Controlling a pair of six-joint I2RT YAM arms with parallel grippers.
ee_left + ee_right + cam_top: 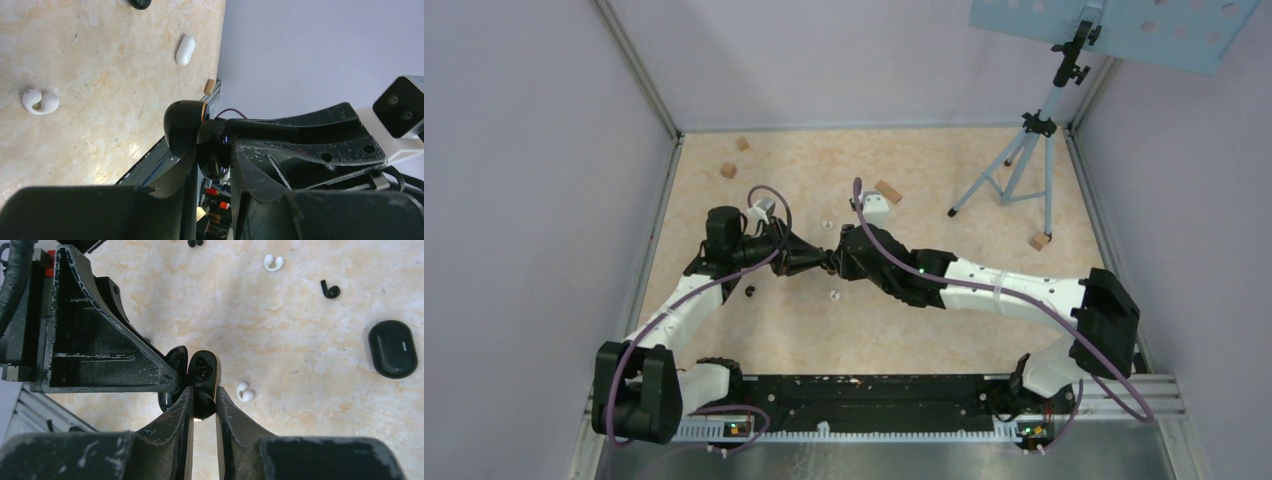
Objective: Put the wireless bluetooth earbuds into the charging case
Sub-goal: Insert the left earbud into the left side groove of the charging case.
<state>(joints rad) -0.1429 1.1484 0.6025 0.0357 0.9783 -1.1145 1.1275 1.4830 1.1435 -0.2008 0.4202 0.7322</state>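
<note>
A glossy black charging case [204, 374] with a gold rim hangs open above the table's middle, held from both sides. My left gripper [212, 150] is shut on one half [214, 155], while the other, gold-rimmed half [183, 125] juts past its finger. My right gripper [202, 395] is shut on the gold-rimmed half. The two grippers meet tip to tip [829, 260]. I cannot tell whether a bud sits inside. Loose earbuds lie on the table: a white one [245, 392], another white one [273, 262] and a black one [330, 289].
A shut black case [393, 348] lies to the right in the right wrist view, and a white case [185, 50] shows in the left wrist view. Wooden blocks [728, 170] [888, 191] [1039, 240] are scattered at the back. A tripod [1024, 150] stands at the back right.
</note>
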